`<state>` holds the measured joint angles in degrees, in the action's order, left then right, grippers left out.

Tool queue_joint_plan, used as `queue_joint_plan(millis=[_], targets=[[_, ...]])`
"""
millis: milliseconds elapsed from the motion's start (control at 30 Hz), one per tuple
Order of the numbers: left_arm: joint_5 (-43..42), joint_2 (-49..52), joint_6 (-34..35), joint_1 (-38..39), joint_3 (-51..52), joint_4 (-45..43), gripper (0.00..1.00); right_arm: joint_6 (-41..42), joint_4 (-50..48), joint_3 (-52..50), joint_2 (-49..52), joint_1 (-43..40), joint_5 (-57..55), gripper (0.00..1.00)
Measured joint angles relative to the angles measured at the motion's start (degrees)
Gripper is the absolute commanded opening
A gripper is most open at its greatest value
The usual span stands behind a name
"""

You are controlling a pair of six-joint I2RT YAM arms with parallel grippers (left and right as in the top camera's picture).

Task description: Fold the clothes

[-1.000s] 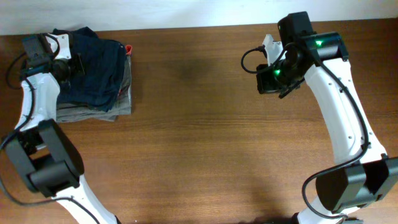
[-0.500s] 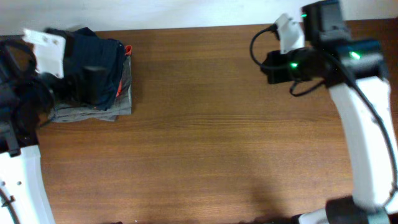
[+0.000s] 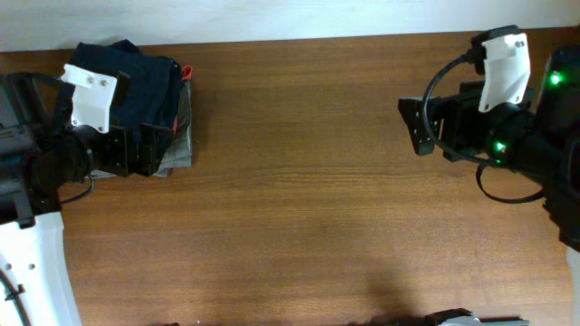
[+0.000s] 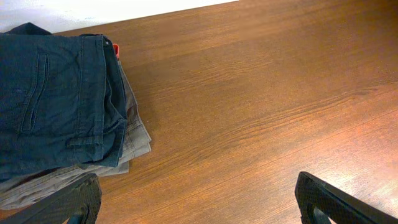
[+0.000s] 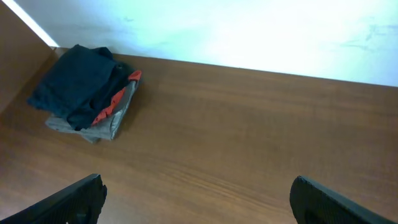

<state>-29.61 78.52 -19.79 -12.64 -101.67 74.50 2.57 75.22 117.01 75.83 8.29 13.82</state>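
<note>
A folded stack of clothes (image 3: 168, 91) lies at the table's far left corner: dark blue jeans (image 4: 56, 99) on top, a grey garment (image 4: 134, 140) under them, and a red edge (image 4: 115, 48) showing. My left gripper (image 3: 156, 149) hangs above the stack's near edge, open and empty. In the left wrist view its fingertips (image 4: 71, 202) frame bare wood, with the left gripper (image 4: 201, 205) off the cloth. My right gripper (image 3: 415, 127) is raised over the table's right side, open and empty. From the right wrist view the stack (image 5: 87, 90) looks far off, beyond the right gripper (image 5: 199, 202).
The brown wooden table (image 3: 299, 199) stretches between the two arms. A white wall (image 5: 249, 31) runs along its far edge. The left arm's white camera housing (image 3: 91, 95) covers part of the stack from above.
Both grippers have opened wide. The left gripper let go of the stack and drew back toward the near side. The right arm swung right, away from the table's middle.
</note>
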Motion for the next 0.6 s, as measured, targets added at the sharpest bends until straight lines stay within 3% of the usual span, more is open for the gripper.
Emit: queue_joint_plan(millis=[600], targets=[[0.0,0.0,0.0,0.0,0.0,0.0,0.99,0.0,0.4,0.0,3.3,0.0,-0.4,0.99]])
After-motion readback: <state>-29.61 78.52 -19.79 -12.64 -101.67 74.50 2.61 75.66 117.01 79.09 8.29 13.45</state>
